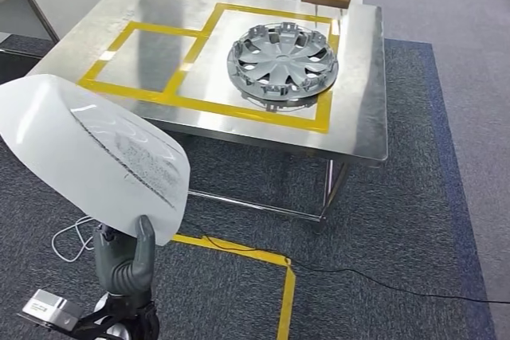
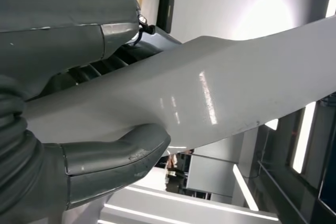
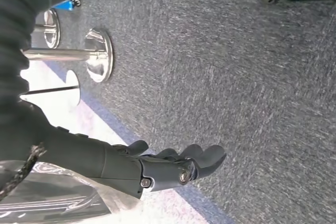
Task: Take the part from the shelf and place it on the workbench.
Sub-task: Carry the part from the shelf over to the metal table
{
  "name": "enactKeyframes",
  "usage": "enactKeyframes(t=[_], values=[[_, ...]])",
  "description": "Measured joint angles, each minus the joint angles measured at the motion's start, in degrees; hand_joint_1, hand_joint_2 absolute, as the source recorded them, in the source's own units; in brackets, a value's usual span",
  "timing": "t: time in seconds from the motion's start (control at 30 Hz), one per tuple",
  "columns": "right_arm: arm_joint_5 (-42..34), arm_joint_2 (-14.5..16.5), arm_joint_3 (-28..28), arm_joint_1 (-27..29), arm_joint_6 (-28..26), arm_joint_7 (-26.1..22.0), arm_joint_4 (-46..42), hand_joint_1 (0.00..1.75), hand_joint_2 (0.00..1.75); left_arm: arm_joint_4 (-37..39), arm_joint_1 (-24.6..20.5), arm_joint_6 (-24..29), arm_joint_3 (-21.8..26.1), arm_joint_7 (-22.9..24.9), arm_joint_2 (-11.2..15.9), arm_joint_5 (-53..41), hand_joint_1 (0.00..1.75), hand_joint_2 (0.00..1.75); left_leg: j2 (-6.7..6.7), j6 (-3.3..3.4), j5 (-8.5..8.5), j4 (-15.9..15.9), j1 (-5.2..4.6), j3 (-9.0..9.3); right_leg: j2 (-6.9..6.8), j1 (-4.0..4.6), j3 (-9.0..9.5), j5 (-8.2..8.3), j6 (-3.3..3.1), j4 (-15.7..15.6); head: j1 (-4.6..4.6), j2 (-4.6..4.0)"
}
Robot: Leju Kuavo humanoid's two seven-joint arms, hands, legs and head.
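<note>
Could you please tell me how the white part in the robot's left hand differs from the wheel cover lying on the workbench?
The white part is a smooth, glossy, closed shell; the wheel cover is grey, round and cut through with spokes. The white part is held off the floor by the left hand, short of the workbench; the wheel cover lies flat inside a yellow-taped rectangle on it. In the head view the white part looks larger, though it is nearer the camera. Both look like car body parts.

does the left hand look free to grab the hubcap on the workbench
Probably not: the left hand already grips the white panel, and it is short of the workbench where the hubcap lies.
</note>
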Motion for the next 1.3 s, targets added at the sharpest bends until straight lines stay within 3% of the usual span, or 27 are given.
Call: enactKeyframes(t=[0.07, 0.17, 0.2, 0.23, 0.27, 0.33, 0.4, 0.5, 0.57, 0.6, 0.67, 0.7, 0.73, 0.77, 0.8, 0.87, 0.9, 0.97, 1.07, 1.13, 1.2, 1.23, 1.27, 1.3], values=[[0.00, 0.00, 0.00, -0.09, -0.08, 0.39, 0.00, 0.00, 1.75, 0.00, -0.08, -0.17, -0.01, 0.11, -0.08, 0.28, 1.75, 1.75, -0.04, 0.76, 0.27, -0.37, 0.18, 0.08, 0.29, -0.08, -1.05, -1.49, 0.52, 1.97, 0.17, 0.00], [0.13, 0.00, 0.00, -0.07, -0.16, 1.36, 0.00, 0.00, 1.75, 0.01, -0.24, -0.96, 0.02, 1.02, -0.16, 1.55, 1.75, 1.75, -0.04, 1.30, 0.36, -0.49, 0.18, 0.01, 0.91, -0.07, -6.21, -6.59, 0.84, 12.55, 0.47, 0.00], [0.08, 0.00, 0.00, -0.02, -0.19, 1.69, 0.00, 0.00, 1.75, 0.02, -0.24, -1.21, 0.05, 1.63, -0.16, 2.09, 1.75, 1.75, -0.06, 1.33, 0.35, -0.48, 0.12, -0.01, 0.97, -0.06, -7.78, -7.43, 0.89, 15.57, 0.47, 0.00], [-0.16, 0.00, -0.01, 0.03, -0.21, 1.95, 0.00, 0.00, 1.75, 0.04, -0.24, -1.40, 0.10, 2.32, -0.17, 2.63, 1.75, 1.75, -0.11, 1.34, 0.34, -0.47, 0.09, -0.01, 0.99, -0.05, -8.51, -7.22, 0.90, 16.75, 0.49, 0.00], [-0.53, 0.00, -0.03, 0.05, -0.22, 2.09, 0.00, 0.00, 1.75, 0.09, -0.26, -1.52, 0.16, 3.11, -0.22, 3.14, 1.75, 1.75, -0.20, 1.32, 0.32, -0.46, 0.06, 0.05, 0.99, -0.05, -8.05, -5.82, 0.83, 15.47, 0.49, 0.00], [-0.99, 0.00, -0.08, 0.03, -0.27, 1.97, 0.00, 0.00, 1.75, 0.22, -0.34, -1.68, 0.41, 4.53, -0.37, 4.04, 1.75, 1.75, -0.38, 1.16, 0.22, -0.43, 0.06, 0.22, 1.08, -0.04, -4.50, -1.64, 0.52, 7.73, 0.50, 0.00], [-0.54, 0.00, -0.08, -0.04, -0.37, 1.67, 0.00, 0.00, 1.75, 0.37, -0.52, -2.03, 0.82, 5.47, -0.54, 4.69, 1.75, 1.75, -0.47, 0.73, 0.09, -0.23, -0.18, 0.15, 1.32, 0.03, -1.21, 0.45, 0.16, 1.29, 0.47, 0.00], [0.18, 0.02, -0.04, -0.05, -0.58, 1.26, 0.00, 0.00, 1.75, 0.57, -0.98, -4.65, 1.09, 5.35, -0.61, 4.34, 1.75, 1.75, -0.53, -0.10, 0.12, -0.08, -0.25, -0.09, 1.46, 0.10, -0.54, 0.51, -0.45, 0.11, 0.42, 0.00], [0.54, 0.07, -0.02, -0.11, -0.67, 1.00, 0.00, 0.00, 1.75, 0.66, -1.45, -7.39, 1.06, 4.73, -0.60, 4.08, 1.75, 1.75, -0.45, -0.69, -1.05, 1.37, -0.15, -0.59, 1.31, -0.12, -0.41, 0.68, -1.06, -0.09, 0.21, -0.01], [0.72, 0.09, -0.01, -0.14, -0.70, 0.85, 0.00, 0.00, 1.75, 0.72, -1.68, -8.85, 1.05, 4.52, -0.59, 4.26, 1.75, 1.75, -0.40, -1.02, -2.52, 3.73, -0.08, -1.58, 1.20, -0.25, -0.33, 0.74, -1.34, -0.20, 0.06, -0.01], [1.08, 0.09, 0.05, -0.18, -0.56, 0.63, 0.00, 0.00, 1.75, 0.94, -1.97, -11.52, 1.04, 4.22, -0.53, 4.89, 1.75, 1.75, -0.32, -1.50, -6.17, 11.32, 0.08, -4.98, 1.02, -0.25, -0.30, 0.68, -1.62, -0.18, -0.25, -0.01], [1.35, 0.09, 0.12, -0.16, -0.27, 0.59, 0.00, 0.00, 1.75, 1.10, -2.03, -12.59, 1.04, 4.02, -0.49, 5.11, 1.75, 1.75, -0.31, -1.62, -7.31, 14.73, 0.15, -6.58, 0.95, -0.25, -0.29, 0.66, -1.66, -0.17, -0.24, 0.00], [1.64, 0.09, 0.25, -0.14, 0.11, 0.59, 0.00, 0.00, 1.75, 1.26, -2.06, -13.42, 1.05, 3.78, -0.46, 5.18, 1.75, 1.75, -0.31, -1.65, -7.38, 16.42, 0.17, -7.39, 0.91, -0.24, -0.25, 0.63, -1.68, -0.16, -0.25, -0.01], [1.93, 0.09, 0.47, -0.14, 0.55, 0.59, 0.00, 0.00, 1.75, 1.43, -2.14, -14.11, 1.05, 3.48, -0.45, 5.09, 1.75, 1.75, -0.30, -1.57, -6.27, 15.80, 0.18, -7.13, 0.92, -0.23, -0.17, 0.61, -1.67, -0.15, -0.26, -0.01], [2.21, 0.09, 0.72, -0.16, 0.89, 0.57, 0.00, 0.00, 1.75, 1.56, -2.26, -14.81, 1.05, 3.12, -0.44, 4.82, 1.75, 1.75, -0.30, -1.39, -4.25, 12.96, 0.17, -5.83, 0.95, -0.21, -0.03, 0.56, -1.63, -0.15, -0.25, -0.01], [2.53, 0.10, 1.24, -0.20, 1.22, 0.35, 0.00, 0.00, 1.75, 1.72, -2.63, -16.25, 0.99, 2.21, -0.43, 3.96, 1.75, 1.75, -0.18, -0.75, -0.58, 4.91, 0.00, -2.12, 0.99, -0.08, 0.18, 0.32, -1.34, -0.11, -0.25, -0.01], [2.62, 0.11, 1.43, -0.21, 1.25, 0.22, 0.00, 0.00, 1.75, 1.75, -2.84, -16.86, 0.95, 1.73, -0.42, 3.49, 1.75, 1.75, -0.11, -0.41, 0.01, 1.92, -0.14, -0.82, 0.98, -0.01, 0.13, 0.08, -1.04, -0.17, -0.23, -0.01], [2.69, 0.11, 1.88, -0.20, 1.26, -0.01, 0.00, 0.00, 1.75, 1.81, -3.09, -17.67, 0.84, 0.91, -0.40, 2.76, 1.75, 1.75, -0.12, 0.26, -0.89, -0.53, -0.39, 0.06, 0.86, 0.10, 0.10, 0.03, -0.10, -0.15, -0.20, 0.00], [2.71, 0.11, 2.45, -0.27, 1.26, -0.21, 0.00, 0.00, 1.75, 1.86, -3.12, -18.32, 0.45, 0.25, -0.40, 2.17, 1.75, 1.75, -0.37, 1.43, -1.16, -1.43, -0.16, 1.41, 0.78, -0.06, 0.04, -0.01, 1.01, 1.47, -0.08, -0.01], [2.71, 0.10, 2.60, -0.41, 1.25, -0.27, 0.00, 0.00, 1.75, 1.87, -3.17, -18.49, 0.13, 0.14, -0.43, 2.09, 1.75, 1.75, -0.26, 1.92, -1.15, -1.47, -0.07, 2.40, 0.99, -0.11, -2.87, -2.28, 1.36, 6.49, 0.11, -0.02], [2.70, 0.09, 2.73, -0.29, 1.25, -0.27, 0.00, 0.00, 1.75, 1.98, -3.20, -18.59, -0.02, 0.08, -0.42, 2.06, 1.75, 1.75, -0.17, 2.07, -1.45, -1.37, -0.13, 3.06, 1.09, -0.11, -7.64, -5.09, 1.75, 13.61, 0.17, -0.02], [2.68, 0.09, 2.77, -0.14, 1.26, -0.27, 0.00, 0.00, 1.75, 2.07, -3.18, -18.63, -0.02, 0.07, -0.41, 2.05, 1.75, 1.75, -0.21, 2.04, -1.65, -1.33, -0.15, 3.43, 1.09, -0.11, -9.46, -5.94, 1.82, 15.54, 0.18, -0.02], [2.66, 0.08, 2.80, 0.00, 1.26, -0.27, 0.00, 0.00, 1.75, 2.16, -3.17, -18.68, -0.02, 0.02, -0.40, 2.03, 1.75, 1.75, -0.32, 1.98, -2.04, -1.33, -0.14, 3.91, 1.08, -0.11, -10.34, -5.92, 1.79, 15.44, 0.22, -0.02], [2.64, 0.05, 2.82, 0.08, 1.27, -0.27, 0.00, 0.00, 1.75, 2.23, -3.17, -18.76, -0.02, -0.07, -0.40, 1.98, 1.75, 1.75, -0.43, 1.86, -2.52, -1.33, -0.13, 4.51, 1.08, -0.11, -10.22, -4.75, 1.66, 13.31, 0.22, -0.02]])
